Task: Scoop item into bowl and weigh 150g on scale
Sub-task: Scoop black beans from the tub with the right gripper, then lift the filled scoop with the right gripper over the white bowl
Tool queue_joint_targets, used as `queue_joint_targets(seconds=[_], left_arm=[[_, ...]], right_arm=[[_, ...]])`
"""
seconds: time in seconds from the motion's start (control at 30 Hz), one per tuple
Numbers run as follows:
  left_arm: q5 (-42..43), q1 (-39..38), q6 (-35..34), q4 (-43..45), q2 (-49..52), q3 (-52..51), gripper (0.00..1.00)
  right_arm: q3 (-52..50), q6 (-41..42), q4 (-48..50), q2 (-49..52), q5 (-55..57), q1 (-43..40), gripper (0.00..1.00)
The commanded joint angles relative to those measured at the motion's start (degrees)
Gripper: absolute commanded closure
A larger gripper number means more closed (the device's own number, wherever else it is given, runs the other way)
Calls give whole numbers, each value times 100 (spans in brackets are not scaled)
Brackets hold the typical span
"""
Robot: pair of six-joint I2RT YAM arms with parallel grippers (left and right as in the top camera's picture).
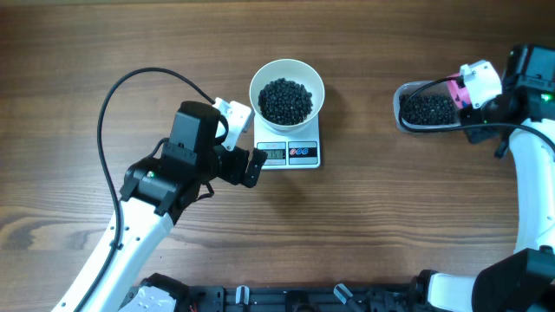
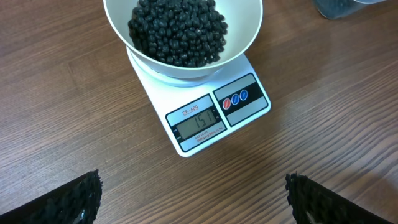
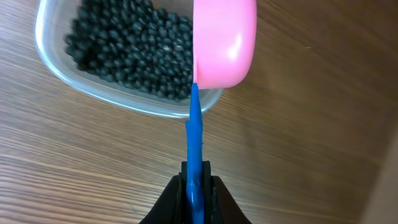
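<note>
Plenty of item [image 2: 177, 31] heaped in bowl [image 2: 247, 34] atop scale [image 2: 199, 93], so read display [image 2: 198, 122] before adding more. With left tool [image 2: 196, 208] wide open, empty, near scale, avoid nudging it. With right tool [image 3: 196, 186] pinched tight on blue handle [image 3: 194, 124] of scoop [image 3: 224, 43] over tub [image 3: 50, 68], tip in single pieces only if short.

R gripper [image 3: 196, 169] clamps scoop [image 3: 225, 40]; its pink head overlaps tub [image 3: 48, 59] of beans [image 3: 127, 50].
</note>
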Motion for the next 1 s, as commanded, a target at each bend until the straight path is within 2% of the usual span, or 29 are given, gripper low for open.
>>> queue_joint_targets(seconds=[0.0,0.13,0.27,0.4,0.53,0.57,0.6,0.67,0.73,0.97], left_arm=[[92,-31,7,13,17,-37,0],[90,-31,9,13,17,-37,0],[90,-31,7,13,17,-37,0],[90,-31,9,13,17,-37,0],[90,-31,7,13,17,-37,0],[92,-31,7,13,17,-37,0],[90,-31,7,13,17,-37,0],[92,-31,7,13,17,-37,0],[92,-31,7,13,17,-37,0],[90,-31,7,13,17,-37,0]], right_arm=[[26,-136,166,-127,909,291,96],[26,-136,470,-127,1504,463,96],[26,24,629,-127,1266,479,96],[26,254,573,-127,-144,479,96],[26,632,780,-125,-3025,479,96],[26,1008,1139,-120,-4131,479,96],[26,1340,1408,-109,-4594,485,96],[26,2118,1930,-57,-5163,535,96],[26,2446,2251,-9,-5309,656,96],[26,2063,2507,33,-5099,1657,96]])
